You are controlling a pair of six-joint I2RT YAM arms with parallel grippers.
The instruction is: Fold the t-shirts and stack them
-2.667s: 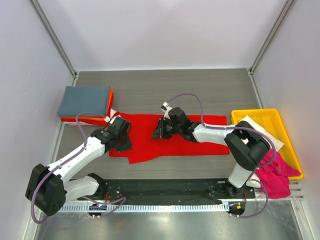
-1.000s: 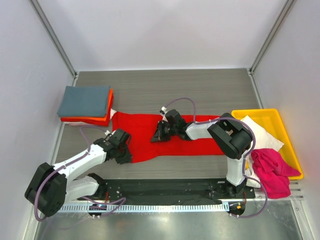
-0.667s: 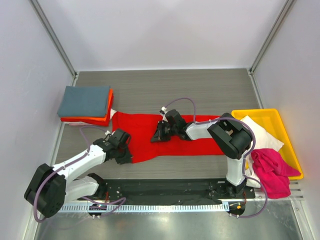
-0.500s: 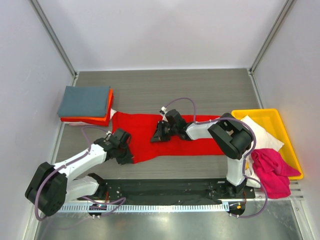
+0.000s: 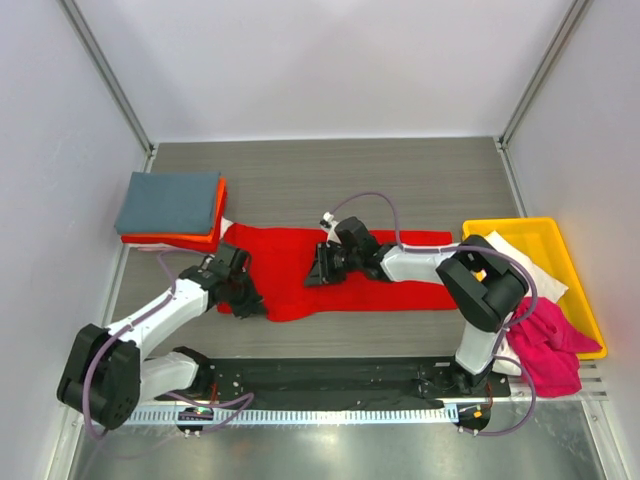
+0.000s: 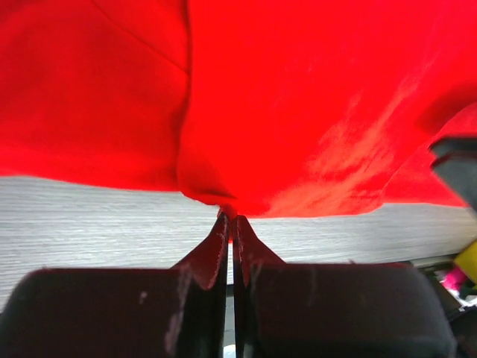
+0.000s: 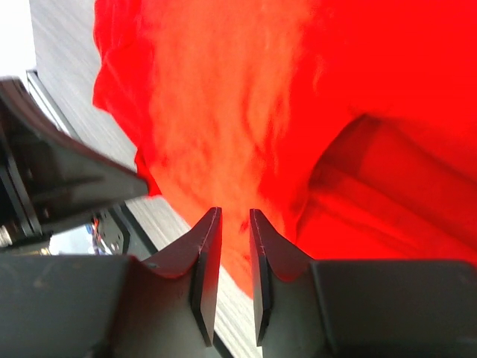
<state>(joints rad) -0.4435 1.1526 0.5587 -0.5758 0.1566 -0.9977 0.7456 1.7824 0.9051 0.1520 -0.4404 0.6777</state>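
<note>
Bright red cloth t-shirt (image 5: 290, 290) mid-table, near hem pinched by left gripper (image 6: 229, 218); right gripper (image 7: 235, 216) slightly parted above it, holding nothing. Stacked far left: folded slate grey-blue t-shirt (image 5: 168, 200) on orange t-shirt (image 5: 219, 205); unfolded by yellow plastic tray (image 5: 520, 224): magenta pink t-shirt (image 5: 548, 350), white t-shirt (image 5: 530, 265).

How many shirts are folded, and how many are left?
Two look done: the grey shirt lies folded on the orange shirt. The red shirt is in hand, spread out, the left claw shut on its edge, the right claw open above it. The white shirt and pink shirt at the tray wait.
</note>
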